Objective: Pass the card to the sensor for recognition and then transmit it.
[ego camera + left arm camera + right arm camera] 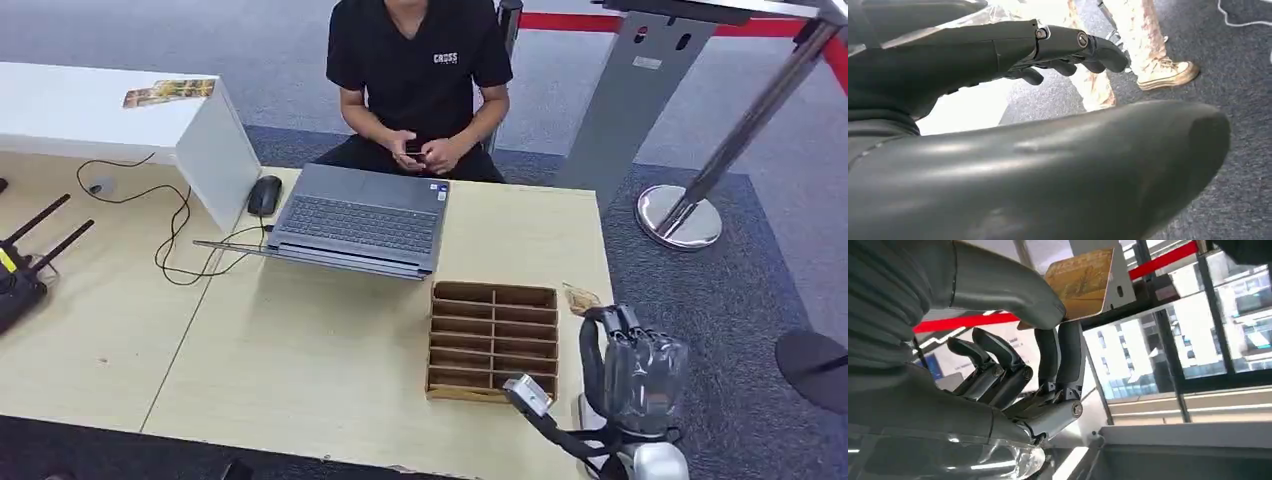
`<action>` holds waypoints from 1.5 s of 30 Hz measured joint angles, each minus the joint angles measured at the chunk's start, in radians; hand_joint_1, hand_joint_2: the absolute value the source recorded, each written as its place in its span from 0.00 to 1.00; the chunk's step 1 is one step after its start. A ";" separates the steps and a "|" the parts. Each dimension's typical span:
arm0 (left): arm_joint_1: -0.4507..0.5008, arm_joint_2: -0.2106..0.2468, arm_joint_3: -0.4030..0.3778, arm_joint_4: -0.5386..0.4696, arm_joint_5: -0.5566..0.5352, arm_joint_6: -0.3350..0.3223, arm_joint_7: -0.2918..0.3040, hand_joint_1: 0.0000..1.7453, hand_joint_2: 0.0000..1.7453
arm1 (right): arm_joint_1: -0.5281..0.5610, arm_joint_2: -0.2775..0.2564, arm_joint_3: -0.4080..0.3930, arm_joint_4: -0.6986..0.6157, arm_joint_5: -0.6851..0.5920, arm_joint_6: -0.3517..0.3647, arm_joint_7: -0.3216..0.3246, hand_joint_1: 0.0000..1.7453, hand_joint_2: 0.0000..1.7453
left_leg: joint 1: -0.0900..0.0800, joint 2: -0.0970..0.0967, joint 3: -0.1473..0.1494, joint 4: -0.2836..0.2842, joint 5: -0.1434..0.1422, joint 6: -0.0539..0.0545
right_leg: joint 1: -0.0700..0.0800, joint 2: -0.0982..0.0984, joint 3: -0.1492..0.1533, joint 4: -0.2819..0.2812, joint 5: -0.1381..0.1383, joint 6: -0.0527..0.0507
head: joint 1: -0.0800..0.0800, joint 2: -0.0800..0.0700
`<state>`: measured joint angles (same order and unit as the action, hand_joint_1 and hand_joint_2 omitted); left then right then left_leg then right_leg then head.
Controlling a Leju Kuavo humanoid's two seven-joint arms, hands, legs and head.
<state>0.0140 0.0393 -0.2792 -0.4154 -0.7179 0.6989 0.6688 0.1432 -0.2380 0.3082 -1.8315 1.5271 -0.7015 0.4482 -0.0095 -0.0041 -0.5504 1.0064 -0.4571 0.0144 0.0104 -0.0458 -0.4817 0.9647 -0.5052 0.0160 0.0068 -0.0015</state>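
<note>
The right hand (pixel 632 365) sits at the lower right of the head view, just past the right edge of the pale wooden bench (pixel 330 350), over the dark carpet. In the right wrist view the card (pixel 1080 285) is pinched between the thick thumb and two dark fingers (pixel 1063 357), standing up from the hand in the upper middle of that frame; the other fingers curl in below it. The card is a tan-gold colour with a faint printed pattern and a reddish line of lettering along one edge (too small to read).

Just left of the hand, at the bench's lower right, lies a brown slotted tray (pixel 492 341). Between the tray and the laptop (pixel 360 220) at upper centre, the bench top is bare wood. A person (pixel 420 75) in a black shirt sits behind the laptop, at the top of the frame. A second printed card (pixel 169 93) lies on a white box (pixel 215 150) at the upper left.

The left hand (pixel 1013 55) hangs over grey carpet, its fingers loosely apart, holding nothing.
</note>
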 joint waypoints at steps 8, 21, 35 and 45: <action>-0.003 -0.009 0.025 0.000 -0.008 0.000 -0.025 0.00 0.00 | -0.041 0.031 0.021 -0.002 0.000 0.000 0.083 1.00 1.00 | 0.000 0.000 0.000 0.000 0.000 0.000 | 0.000 0.000 0.001 0.000 0.000 0.000 | 0.000 0.000; -0.008 -0.010 0.026 0.000 0.011 0.000 -0.055 0.00 0.00 | -0.190 0.045 0.203 0.079 0.000 0.003 0.242 1.00 1.00 | 0.000 0.000 0.000 0.000 0.000 0.000 | 0.000 0.000 0.001 0.000 0.000 0.000 | 0.000 0.000; -0.009 -0.010 0.026 0.000 0.017 0.000 -0.061 0.00 0.00 | -0.216 0.063 0.270 0.137 0.000 0.003 0.245 1.00 1.00 | 0.000 0.000 0.000 0.000 0.000 0.000 | 0.000 0.000 0.001 0.000 0.000 0.000 | 0.000 0.000; -0.009 -0.010 0.026 0.000 0.024 0.000 -0.072 0.00 0.00 | -0.242 0.073 0.295 0.178 -0.004 0.003 0.245 1.00 1.00 | 0.000 0.000 0.000 0.000 0.000 0.000 | 0.000 0.000 0.001 0.000 0.000 0.000 | 0.000 0.000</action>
<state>0.0049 0.0290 -0.2537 -0.4150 -0.6939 0.6989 0.5966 -0.0991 -0.1648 0.6027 -1.6537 1.5228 -0.6985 0.6935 -0.0095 -0.0044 -0.5503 1.0064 -0.4571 0.0143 0.0104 -0.0459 -0.4810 0.9650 -0.5054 0.0162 0.0065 -0.0015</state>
